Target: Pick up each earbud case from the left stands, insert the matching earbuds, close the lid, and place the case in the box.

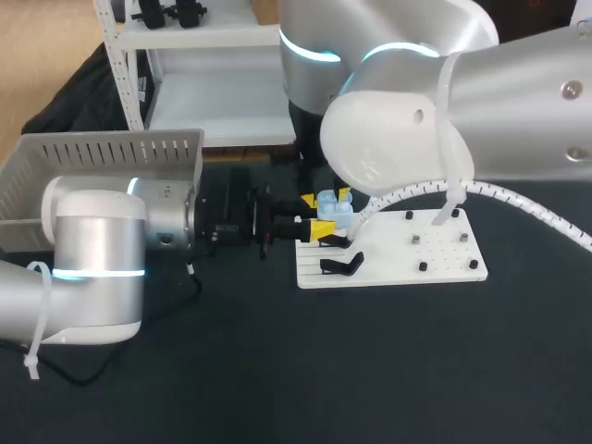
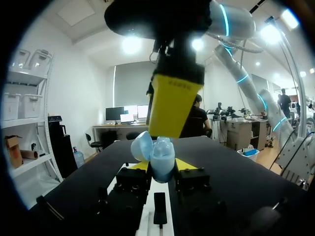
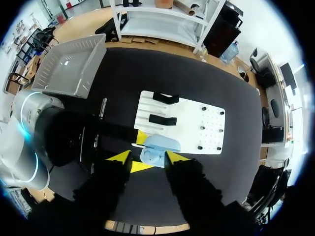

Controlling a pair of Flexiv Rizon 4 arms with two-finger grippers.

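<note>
The grey box [image 1: 111,150] sits on the desk, well left of the white board [image 1: 449,264]. My left jaws, at the board's left edge, are clamped on the pale blue earbud case [image 1: 334,211], which has its lid open and is held over the board's back-left corner. A black stand [image 1: 342,265] rests on the board's near-left part. My right jaws hang partly open over the case, gripping nothing.

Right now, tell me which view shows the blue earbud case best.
Left wrist view: the earbud case is close, side-on, with its lid open. The right wrist view shows it from above; the head view shows it small and far off.
</note>
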